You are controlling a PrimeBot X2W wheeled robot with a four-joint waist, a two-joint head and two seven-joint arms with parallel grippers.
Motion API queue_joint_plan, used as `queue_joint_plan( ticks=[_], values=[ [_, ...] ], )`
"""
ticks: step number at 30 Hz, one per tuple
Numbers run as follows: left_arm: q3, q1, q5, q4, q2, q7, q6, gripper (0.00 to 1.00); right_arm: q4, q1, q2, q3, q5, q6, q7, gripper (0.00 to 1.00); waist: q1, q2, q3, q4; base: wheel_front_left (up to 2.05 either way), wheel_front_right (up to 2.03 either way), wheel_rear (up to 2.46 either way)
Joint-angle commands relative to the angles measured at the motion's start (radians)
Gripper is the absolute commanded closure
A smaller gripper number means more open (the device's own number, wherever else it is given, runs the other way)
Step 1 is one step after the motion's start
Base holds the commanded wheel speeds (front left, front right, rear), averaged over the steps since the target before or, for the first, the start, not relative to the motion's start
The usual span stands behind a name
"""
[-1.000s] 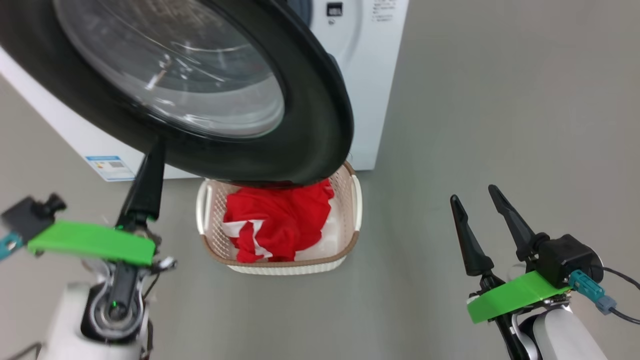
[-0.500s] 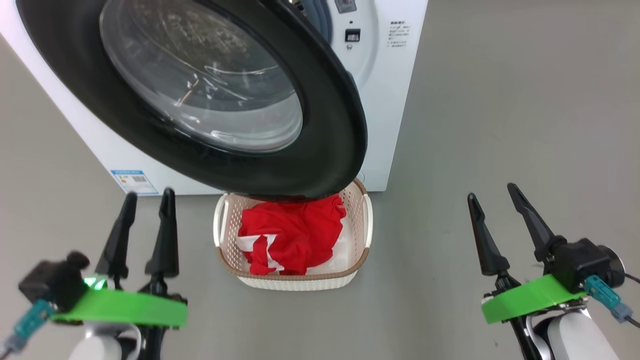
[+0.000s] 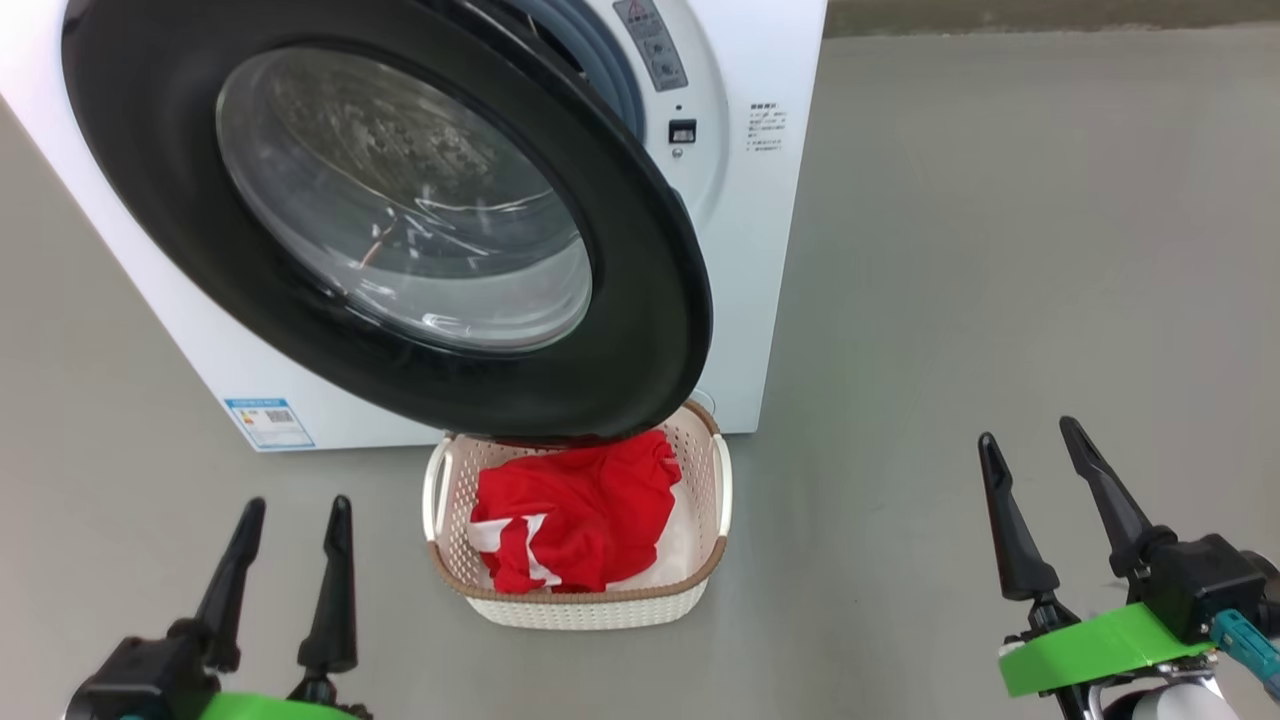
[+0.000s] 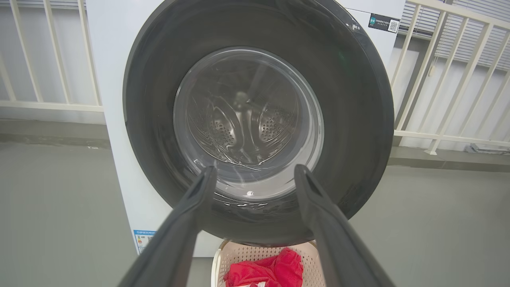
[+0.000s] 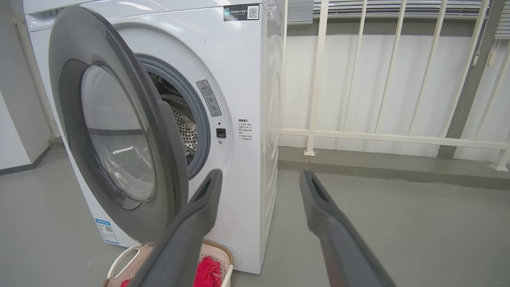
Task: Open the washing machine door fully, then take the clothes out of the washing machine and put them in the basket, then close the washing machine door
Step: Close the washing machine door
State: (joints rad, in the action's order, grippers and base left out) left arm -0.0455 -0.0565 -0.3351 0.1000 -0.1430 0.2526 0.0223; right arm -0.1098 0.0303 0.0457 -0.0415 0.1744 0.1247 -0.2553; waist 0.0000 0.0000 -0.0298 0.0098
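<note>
The white washing machine (image 3: pixel 745 260) stands at the back, and its black-rimmed glass door (image 3: pixel 400 215) is swung partly toward it, leaving a gap on the right where the grey gasket (image 3: pixel 600 60) shows. Red clothes (image 3: pixel 575 510) with white trim lie in the cream basket (image 3: pixel 590 605) on the floor under the door's lower edge. My left gripper (image 3: pixel 295 505) is open at the lower left, clear of the door. My right gripper (image 3: pixel 1030 430) is open at the lower right. The left wrist view faces the door (image 4: pixel 350 99) head-on; the right wrist view shows the door (image 5: pixel 159 131) ajar and the steel drum (image 5: pixel 185 131).
Grey floor (image 3: pixel 1000 250) lies all around the machine and basket. A white railing (image 5: pixel 358 135) and wall run behind and to the right of the machine. A small blue label (image 3: pixel 268 422) sits low on the machine's front.
My left gripper has come away from the door's lower rim and dropped back to the lower left, open. The camera has pulled back and tilted up. The door stands nearer the machine.
</note>
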Motion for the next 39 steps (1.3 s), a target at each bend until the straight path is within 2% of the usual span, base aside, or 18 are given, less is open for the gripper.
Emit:
queue_joint_plan(
  ticks=[1, 18, 19, 20, 21, 22, 28, 39],
  values=[
    [0.051, -0.004, 0.018, -0.028, -0.009, 0.009, 0.009, 0.0, 0.033, 0.001, 0.004, 0.015, -0.003, 0.006, -0.006, 0.0, 0.0, 0.0, 0.013, -0.005, 0.0, 0.0, 0.0],
    [0.099, 0.034, 0.086, -0.008, 0.036, 0.009, 0.073, 0.0, 0.064, -0.03, 0.004, 0.019, -0.003, 0.006, -0.006, 0.0, 0.0, 0.0, 0.011, -0.005, 0.0, 0.0, 0.0],
    [0.098, 0.032, 0.088, -0.006, 0.038, 0.009, 0.076, 0.0, 0.065, -0.029, 0.004, 0.019, -0.004, 0.006, -0.006, 0.12, 0.0, 0.0, 0.01, -0.003, 0.0, 0.0, 0.0],
    [0.098, 0.03, 0.09, -0.005, 0.041, 0.009, 0.078, 0.0, 0.064, -0.028, 0.004, 0.021, -0.004, 0.006, -0.006, 0.29, 0.0, 0.0, 0.009, -0.001, 0.0, 0.0, 0.0],
    [0.096, 0.028, 0.092, -0.004, 0.044, 0.009, 0.08, 0.0, 0.06, -0.027, 0.004, 0.023, -0.003, 0.006, -0.006, 0.73, 0.0, 0.0, 0.008, 0.001, 0.0, 0.0, 0.0],
    [0.095, 0.027, 0.093, -0.003, 0.047, 0.009, 0.082, 0.0, 0.056, -0.023, 0.004, 0.023, -0.001, 0.006, -0.006, 0.99, 0.0, 0.0, 0.006, 0.003, 0.0, 0.0, 0.0],
    [0.077, 0.014, 0.094, -0.006, 0.058, 0.009, 0.093, 0.0, 0.01, 0.037, 0.004, 0.051, 0.007, 0.006, -0.006, 1.0, 0.0, 0.0, -0.004, 0.021, 0.0, 0.0, 0.0],
    [0.043, -0.021, 0.09, -0.031, 0.066, 0.009, 0.103, 0.0, -0.127, 0.245, 0.004, 0.217, 0.025, 0.006, -0.006, 1.0, 0.0, 0.0, -0.067, 0.079, 0.0, 0.0, 0.0]
  ],
)
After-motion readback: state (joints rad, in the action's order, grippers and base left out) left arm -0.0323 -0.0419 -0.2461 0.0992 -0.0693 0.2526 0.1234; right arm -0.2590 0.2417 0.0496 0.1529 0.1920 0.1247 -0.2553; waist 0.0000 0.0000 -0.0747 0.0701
